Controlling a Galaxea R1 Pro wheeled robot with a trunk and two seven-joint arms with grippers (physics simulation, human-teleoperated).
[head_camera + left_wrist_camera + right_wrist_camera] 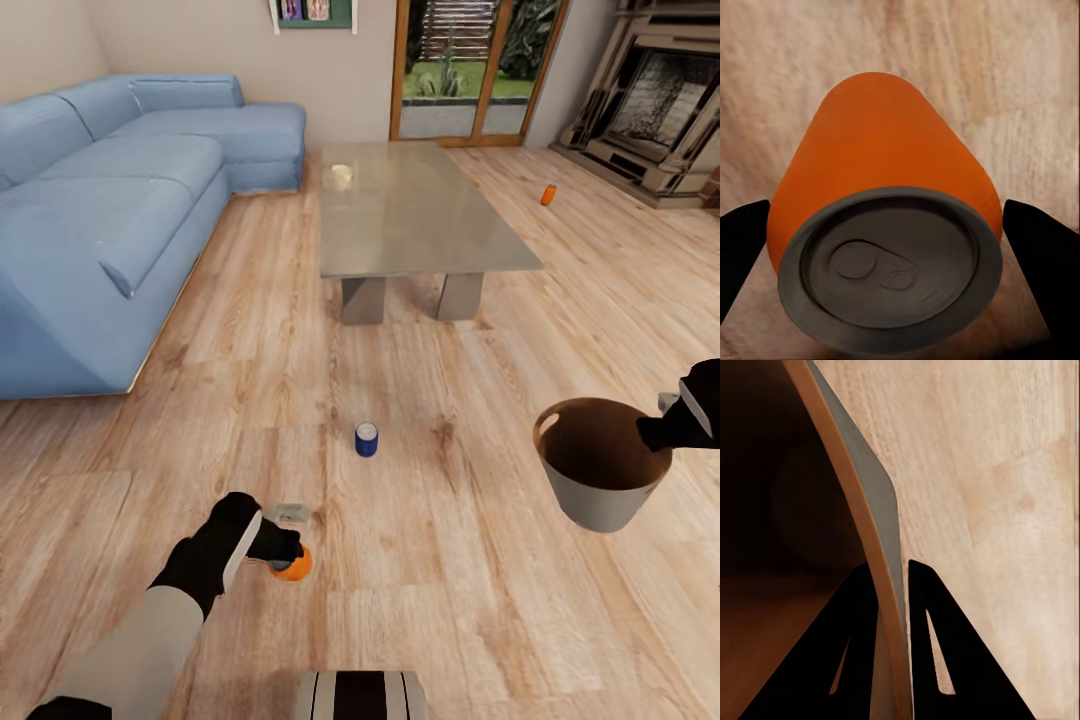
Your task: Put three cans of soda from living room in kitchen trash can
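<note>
Head view, left gripper (283,556): your jaws are down at the wood floor (450,600) with an orange can (293,565) between the tips.
Head view, right gripper (662,432): you hold the bin (598,478) by its rim, clear of the floor, mouth up.
Head view, other cans: the blue can (367,439) stands upright on the floor ahead of your left jaws, well apart; a second orange can (548,195) stands far beyond, past the glass table (415,210).
Head view, room: sofa (110,210) far ahead of your left jaws.
Left wrist, jaws: spread, one finger (741,251) on each side of the orange can (885,217); you cannot tell whether they touch it.
Right wrist, jaws: pressed on the bin wall (874,510), one finger (840,660) inside, the other outside.
</note>
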